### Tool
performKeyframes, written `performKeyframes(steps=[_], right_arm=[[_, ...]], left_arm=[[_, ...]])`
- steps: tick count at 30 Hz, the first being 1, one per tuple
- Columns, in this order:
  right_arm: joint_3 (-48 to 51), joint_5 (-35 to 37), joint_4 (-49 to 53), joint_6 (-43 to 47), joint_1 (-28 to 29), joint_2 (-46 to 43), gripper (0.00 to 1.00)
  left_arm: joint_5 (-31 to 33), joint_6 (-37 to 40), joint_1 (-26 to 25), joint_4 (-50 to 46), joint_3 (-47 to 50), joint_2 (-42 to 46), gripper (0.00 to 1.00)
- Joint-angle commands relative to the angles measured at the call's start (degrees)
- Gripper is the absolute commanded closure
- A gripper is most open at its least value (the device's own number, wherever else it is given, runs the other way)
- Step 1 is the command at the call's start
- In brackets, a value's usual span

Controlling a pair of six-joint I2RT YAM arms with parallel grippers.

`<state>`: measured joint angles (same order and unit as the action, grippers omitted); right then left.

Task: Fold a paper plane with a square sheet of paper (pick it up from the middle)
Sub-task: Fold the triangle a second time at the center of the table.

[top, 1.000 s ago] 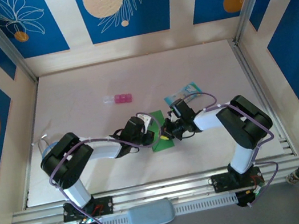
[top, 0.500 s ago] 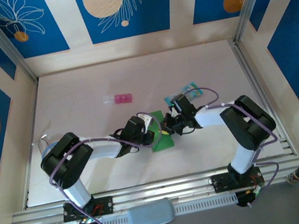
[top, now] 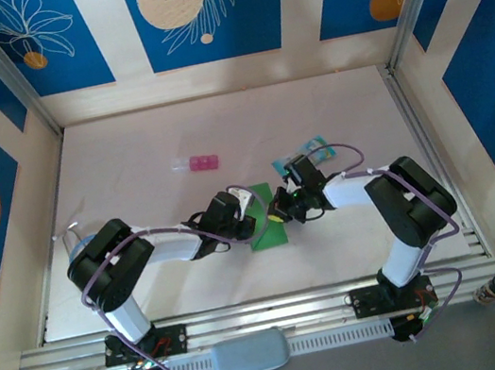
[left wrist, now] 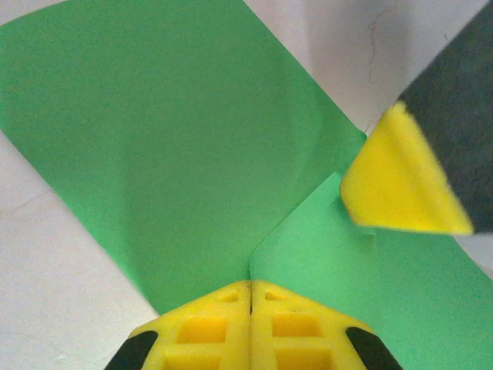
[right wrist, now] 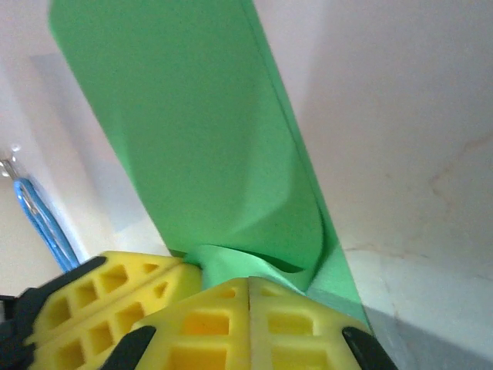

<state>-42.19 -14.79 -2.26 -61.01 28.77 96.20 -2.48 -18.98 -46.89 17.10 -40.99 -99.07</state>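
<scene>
Paper [top: 264,238] — folded strip, long axis near-to-far

We looked down our left gripper [left wrist: 250,291] and saw its two yellow fingers [left wrist: 204,339] pressed together with no gap, their tips on the paper [left wrist: 169,139]. The green sheet covered most of the frame and lay on the white table [left wrist: 54,293]. A fold edge ran from our fingertips up and to the right, where a brighter flap lay over the darker sheet. Just above that edge the paper bulged in a soft curve instead of lying flat. The right gripper [left wrist: 400,189] came in from the right edge, a yellow tip on a dark body, at the flap's upper end. We could not tell whether it touched. Bare table showed at the top right and lower left.
</scene>
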Motion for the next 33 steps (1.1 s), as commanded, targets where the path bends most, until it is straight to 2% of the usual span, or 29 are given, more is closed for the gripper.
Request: performKeyframes(steps=[1, 7, 12, 16, 19, 25, 33], right_arm=[[-2.3, -0.2, 2.5, 2.5, -0.7, -0.5, 0.99], [-0.7, 2.5, 1.9, 1.7, -0.5, 3.9, 1.00], [2.1, 2.1, -0.9, -0.4, -1.8, 3.9, 1.00], [2.3, 0.2, -1.8, -0.8, -3.1, 1.7, 0.99], [2.0, 2.2, -0.2, -0.3, -3.8, 0.1, 0.99], [3.1, 1.9, -2.9, 0.6, -5.6, 1.1, 0.99], [2.2, 2.2, 0.2, 3.9, -3.5, -7.2, 0.97]], left_arm=[[0.0, 0.9, -0.3, -5.2, 0.2, -0.6, 0.98], [-0.1, 0.9, -0.3, -5.4, -0.1, -0.6, 0.98], [0.0, 0.9, -0.3, -5.7, -0.1, -0.5, 0.98], [0.0, 0.9, -0.3, -5.8, 0.0, -0.5, 0.98], [0.1, 0.9, -0.3, -5.8, 0.1, -0.4, 0.98], [-0.3, 0.9, -0.3, -5.7, -0.1, -0.9, 0.98], [-0.2, 0.9, -0.3, -5.7, -0.1, -0.7, 0.98]])
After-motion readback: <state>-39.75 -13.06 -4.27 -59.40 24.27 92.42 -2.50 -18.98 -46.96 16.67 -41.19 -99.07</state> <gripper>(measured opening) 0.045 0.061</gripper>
